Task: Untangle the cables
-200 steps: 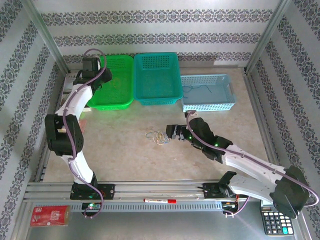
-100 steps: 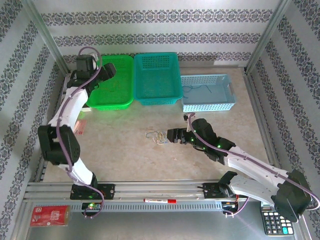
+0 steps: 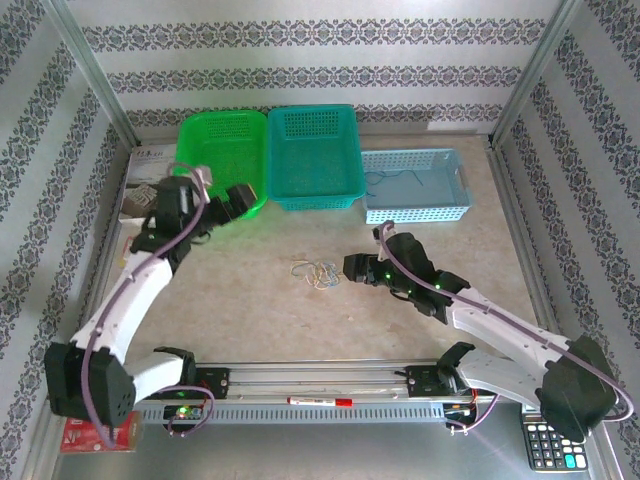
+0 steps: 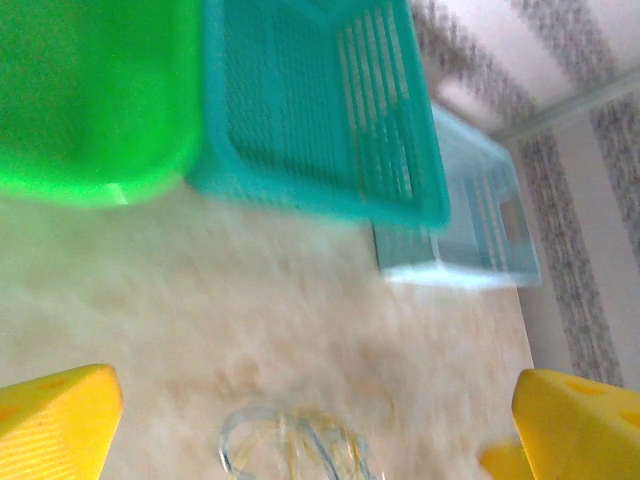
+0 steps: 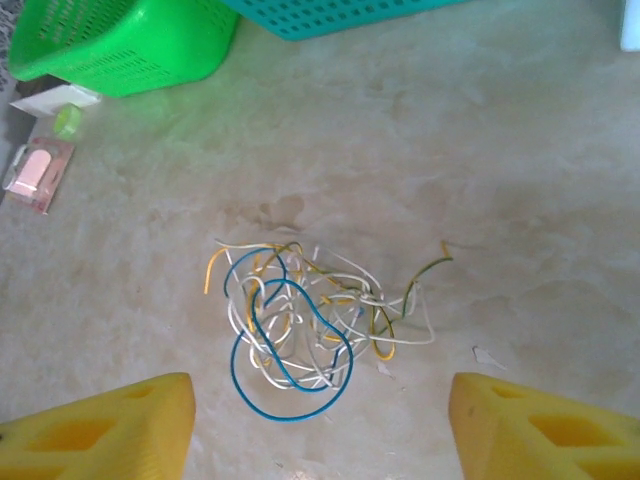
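Tangle of blue, yellow and white cables (image 3: 315,272) loose on table (image 3: 250,310) centre, touching neither gripper; right gripper (image 3: 350,268) just beside tangle, jaws apart, empty; left gripper (image 3: 240,200) near green basket (image 3: 215,150), jaws wide, empty.

Robot lab cell, aluminium frame (image 3: 97,80) and patterned panels (image 3: 320,40) around bench (image 3: 260,310), left arm (image 3: 130,290) and right arm (image 3: 500,335) bolted at its near edge

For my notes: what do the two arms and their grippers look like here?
The left arm and right arm match: white links between bulky black joints, a purple cable strung along each. Small green lights dot the right one. The left gripper and right gripper have yellow wedge-shaped fingers.
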### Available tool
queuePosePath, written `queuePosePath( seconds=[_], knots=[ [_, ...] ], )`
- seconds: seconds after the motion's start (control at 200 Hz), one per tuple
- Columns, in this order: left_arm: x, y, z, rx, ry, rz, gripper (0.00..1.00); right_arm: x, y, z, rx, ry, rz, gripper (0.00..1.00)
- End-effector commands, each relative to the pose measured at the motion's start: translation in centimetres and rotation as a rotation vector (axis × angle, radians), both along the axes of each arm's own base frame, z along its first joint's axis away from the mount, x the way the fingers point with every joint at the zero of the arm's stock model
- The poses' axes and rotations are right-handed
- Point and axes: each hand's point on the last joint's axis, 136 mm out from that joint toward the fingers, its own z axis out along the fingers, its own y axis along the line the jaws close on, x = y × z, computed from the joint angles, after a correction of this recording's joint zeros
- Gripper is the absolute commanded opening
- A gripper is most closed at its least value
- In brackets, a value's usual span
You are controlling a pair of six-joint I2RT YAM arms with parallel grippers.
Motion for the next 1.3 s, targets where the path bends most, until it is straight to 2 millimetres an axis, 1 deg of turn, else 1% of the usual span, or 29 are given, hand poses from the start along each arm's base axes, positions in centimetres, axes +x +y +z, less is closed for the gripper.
queuePosePath(
  seconds=[0.0, 0.06, 0.085, 0.15, 0.195, 0.255, 0.35, 0.46, 0.505, 0.585, 0.615, 0.699, 0.734, 0.814, 0.879, 0.929, 1.064, 1.164, 1.294],
  knots=[
    [-1.9, -2.4, -1.3, -0.064, 0.009, -0.005, 1.00, 0.1, 0.6, -0.3, 0.017, 0.028, 0.028, 0.61],
    [-3.2, -3.5, -3.2, -0.073, 0.039, -0.018, 1.00, 0.1, 0.8, -0.8, 0.020, 0.043, 0.032, 0.59],
    [-3.7, -3.8, -4.2, -0.071, 0.055, -0.020, 1.00, 0.1, 0.9, -0.9, 0.023, 0.048, 0.033, 0.57],
    [-4.6, -4.4, -5.9, -0.069, 0.087, -0.031, 1.00, 0.0, 1.2, -1.4, 0.036, 0.066, 0.040, 0.56],
    [-5.1, -4.6, -6.7, -0.059, 0.108, -0.040, 1.00, -0.1, 1.5, -1.6, 0.048, 0.076, 0.053, 0.55],
    [-5.4, -4.3, -7.2, -0.036, 0.123, -0.039, 1.00, -0.4, 2.0, -1.8, 0.056, 0.091, 0.072, 0.54],
    [-5.3, -3.6, -6.1, -0.007, 0.093, -0.017, 1.00, -0.7, 2.7, -1.9, 0.058, 0.098, 0.102, 0.54],
    [-4.8, -2.9, -3.9, 0.010, 0.036, 0.013, 1.00, -0.9, 3.4, -1.8, 0.054, 0.096, 0.122, 0.54],
    [-4.6, -2.8, -2.6, 0.016, 0.010, 0.022, 1.00, -0.8, 3.6, -1.6, 0.054, 0.093, 0.124, 0.54],
    [-3.9, -2.8, 0.3, 0.026, -0.053, 0.017, 1.00, -0.6, 4.1, -1.1, 0.056, 0.080, 0.131, 0.55],
    [-3.6, -2.9, 1.7, 0.029, -0.079, 0.014, 1.00, -0.5, 4.3, -0.9, 0.057, 0.076, 0.135, 0.56],
    [-2.9, -3.1, 4.7, 0.046, -0.131, -0.002, 1.00, -0.1, 4.8, -0.4, 0.057, 0.066, 0.143, 0.58],
    [-2.7, -3.3, 5.7, 0.055, -0.149, -0.010, 1.00, 0.1, 5.0, -0.2, 0.056, 0.063, 0.147, 0.59],
    [-2.2, -3.3, 6.8, 0.072, -0.165, -0.015, 1.00, 0.5, 5.6, 0.1, 0.052, 0.056, 0.153, 0.60],
    [-1.9, -3.4, 7.1, 0.071, -0.170, -0.013, 1.00, 0.8, 6.2, 0.3, 0.052, 0.051, 0.162, 0.61],
    [-1.7, -3.6, 6.9, 0.066, -0.169, -0.014, 1.00, 1.0, 6.7, 0.5, 0.050, 0.047, 0.169, 0.62],
    [-1.5, -3.7, 5.3, 0.053, -0.138, -0.007, 1.00, 1.7, 7.8, 0.2, 0.026, 0.041, 0.185, 0.62],
    [-1.7, -3.6, 4.0, 0.046, -0.115, 0.000, 1.00, 2.1, 8.2, -0.7, -0.002, 0.050, 0.186, 0.60],
    [-1.9, -3.2, 2.6, 0.052, -0.091, 0.011, 1.00, 2.3, 8.1, -2.4, -0.035, 0.072, 0.178, 0.54]
  ],
)
